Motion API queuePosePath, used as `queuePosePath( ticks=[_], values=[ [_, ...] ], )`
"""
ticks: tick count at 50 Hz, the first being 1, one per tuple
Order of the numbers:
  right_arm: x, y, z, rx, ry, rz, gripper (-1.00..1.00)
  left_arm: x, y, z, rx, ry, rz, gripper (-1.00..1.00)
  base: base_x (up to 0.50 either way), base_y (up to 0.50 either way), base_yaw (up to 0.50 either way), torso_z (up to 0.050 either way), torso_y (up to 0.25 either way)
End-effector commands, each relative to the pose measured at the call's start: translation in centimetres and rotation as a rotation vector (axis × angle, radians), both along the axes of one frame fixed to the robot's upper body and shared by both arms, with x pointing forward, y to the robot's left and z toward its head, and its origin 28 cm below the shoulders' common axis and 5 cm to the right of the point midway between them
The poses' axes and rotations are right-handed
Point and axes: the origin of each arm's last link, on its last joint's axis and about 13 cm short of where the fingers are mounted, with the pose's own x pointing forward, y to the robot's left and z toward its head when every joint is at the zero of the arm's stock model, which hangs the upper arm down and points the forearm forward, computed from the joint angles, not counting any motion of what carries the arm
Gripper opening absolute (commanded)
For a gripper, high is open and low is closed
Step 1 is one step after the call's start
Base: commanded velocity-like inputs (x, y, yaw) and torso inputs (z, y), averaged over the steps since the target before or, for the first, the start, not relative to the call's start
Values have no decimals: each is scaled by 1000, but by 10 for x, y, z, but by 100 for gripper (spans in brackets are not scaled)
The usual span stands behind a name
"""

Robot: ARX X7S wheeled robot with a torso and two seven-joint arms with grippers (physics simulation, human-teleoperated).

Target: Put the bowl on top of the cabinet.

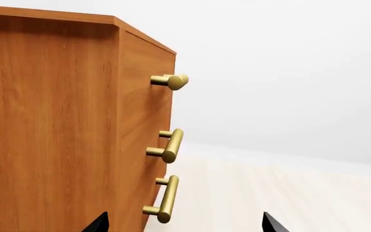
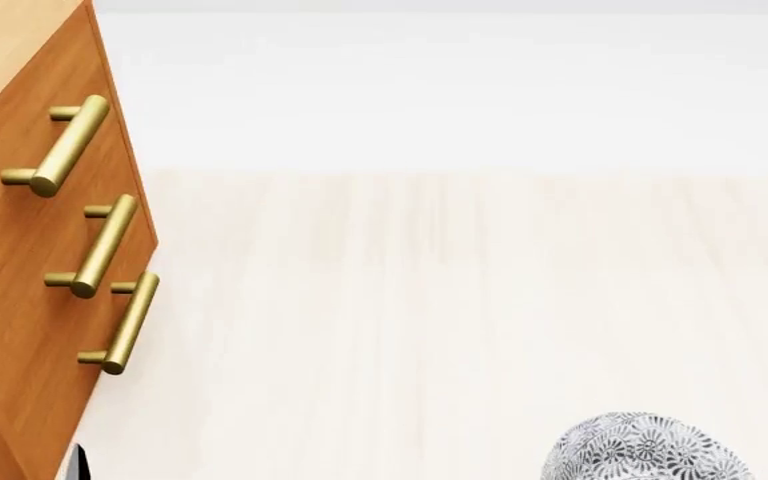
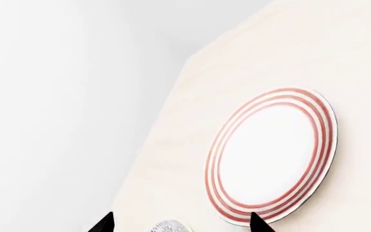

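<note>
Both grippers, left (image 1: 182,226) and right (image 3: 180,223), hang spread and empty, so the reach is only starting. The bowl (image 2: 648,450) sits untouched on the table (image 2: 424,300), well apart from the cabinet (image 2: 17,250); next, I'd judge, the right one must drop onto its rim.

A bare simulated room with home furnishings. A wooden cabinet (image 2: 24,250) stands at nine o'clock; a ringed plate (image 3: 269,154) lies on the pale surface (image 2: 424,300).

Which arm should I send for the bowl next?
Right. The bowl lies between the right gripper fingertips in its wrist view, by the red-ringed plate. The left gripper faces the cabinet, empty.
</note>
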Motion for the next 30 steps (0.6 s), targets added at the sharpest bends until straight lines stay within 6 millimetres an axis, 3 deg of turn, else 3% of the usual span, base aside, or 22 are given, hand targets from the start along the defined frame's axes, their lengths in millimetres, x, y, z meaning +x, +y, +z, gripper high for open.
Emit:
queuePosePath(
  ticks=[1,30],
  values=[
    [1,-2,-1,58,52,43,100,0,0,0,-1,1,1,100,0,0,0,0,0],
    [-2,-2,-1,90,86,110,100,-1,0,0,-2,-2,1,100,0,0,0,0,0]
  ],
)
